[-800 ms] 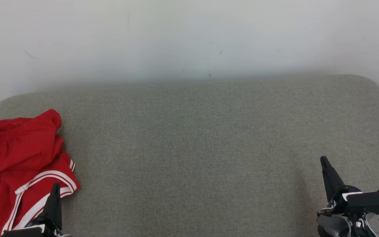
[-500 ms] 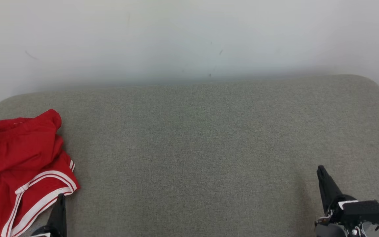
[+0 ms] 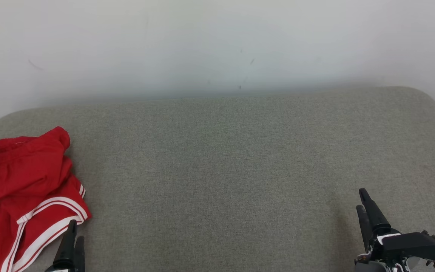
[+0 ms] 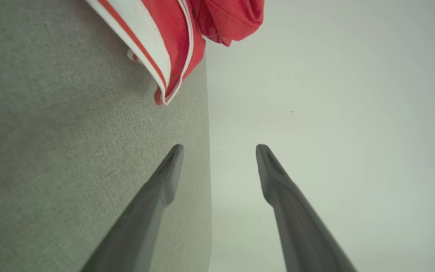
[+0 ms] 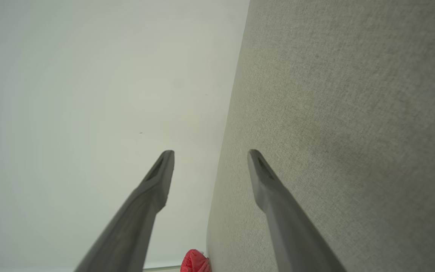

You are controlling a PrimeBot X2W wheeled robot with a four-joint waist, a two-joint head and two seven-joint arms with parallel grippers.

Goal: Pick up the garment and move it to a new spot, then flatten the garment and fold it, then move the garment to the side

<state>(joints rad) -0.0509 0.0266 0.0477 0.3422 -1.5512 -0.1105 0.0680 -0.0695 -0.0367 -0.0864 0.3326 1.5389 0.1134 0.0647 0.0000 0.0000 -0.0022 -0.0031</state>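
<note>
The garment (image 3: 21, 189), red shorts, lies rumpled at the left end of the grey cushion (image 3: 221, 170), waistband (image 3: 13, 146) toward the wall (image 3: 217, 45), legs toward us, long axis near-to-far. We judge pickup comes first: our left gripper (image 3: 76, 231), wide and empty just beside the hem (image 3: 57, 218), should pinch the waistband. Our right gripper (image 3: 360, 199), equally wide, hangs well apart.

- My head camera looks forward and down across the grey fabric surface (image 3: 221, 170) to the white wall (image 3: 217, 37).
- My left wrist camera, rolled sideways, sits low, close to the red shorts (image 4: 181, 37).
- My right wrist camera shares that wall, shorts far off.
</note>
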